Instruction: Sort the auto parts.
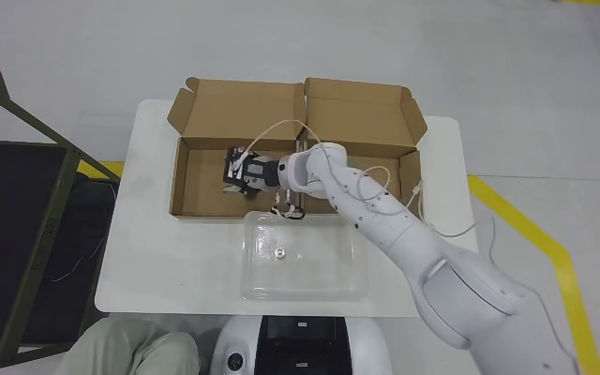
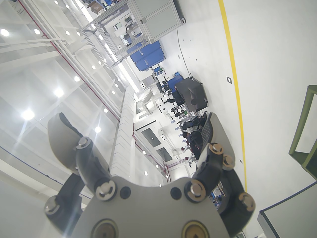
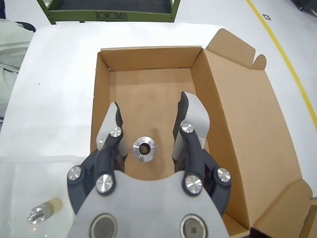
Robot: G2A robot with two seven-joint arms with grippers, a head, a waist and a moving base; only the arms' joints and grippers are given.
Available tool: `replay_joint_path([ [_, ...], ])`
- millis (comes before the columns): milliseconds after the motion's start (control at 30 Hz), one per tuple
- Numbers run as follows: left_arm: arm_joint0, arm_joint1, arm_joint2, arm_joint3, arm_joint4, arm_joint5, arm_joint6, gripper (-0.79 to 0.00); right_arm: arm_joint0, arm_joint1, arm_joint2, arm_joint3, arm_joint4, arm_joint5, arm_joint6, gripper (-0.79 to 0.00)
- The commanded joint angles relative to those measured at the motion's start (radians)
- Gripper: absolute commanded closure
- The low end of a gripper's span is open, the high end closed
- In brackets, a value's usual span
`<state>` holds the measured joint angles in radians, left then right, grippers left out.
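Top view: the right end effector (image 1: 239, 171) is high over the left cardboard box (image 1: 202, 192), above frame centre.

Left wrist view: the left end effector (image 2: 135, 125) gapes wide, empty.

Right wrist view: the right end effector's fingers are spread wide and hold nothing. A metal ring (image 3: 143, 149) lies on the box floor between them, just below centre.

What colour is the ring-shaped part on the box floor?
Shiny silver: the round metal ring shows best in the right wrist view.

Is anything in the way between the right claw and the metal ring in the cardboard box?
Nothing visible. The open right claw is high above the brown cardboard box, and the round silver metal ring with a centre hole lies uncovered on the box floor, seen through the gap between its fingers.
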<state>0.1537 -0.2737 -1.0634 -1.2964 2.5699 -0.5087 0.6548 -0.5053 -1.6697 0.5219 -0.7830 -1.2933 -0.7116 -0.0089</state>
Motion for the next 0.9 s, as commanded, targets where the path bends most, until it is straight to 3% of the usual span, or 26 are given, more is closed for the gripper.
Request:
replay_joint_path([
  [0,0.000,0.000,0.000,0.000,0.000,0.000,0.000,-0.785,-0.029,0.021,0.023,-0.066,-0.012,0.000,0.029,-0.496],
  [500,0.000,0.000,0.000,0.000,0.000,0.000,0.000,-0.785,-0.355,0.186,0.263,-0.601,-0.110,-0.094,0.249,-0.560],
  [867,0.000,0.000,0.000,0.000,0.000,0.000,0.000,-0.785,-0.545,0.254,0.371,-0.826,-0.172,-0.188,0.314,-0.588],
])
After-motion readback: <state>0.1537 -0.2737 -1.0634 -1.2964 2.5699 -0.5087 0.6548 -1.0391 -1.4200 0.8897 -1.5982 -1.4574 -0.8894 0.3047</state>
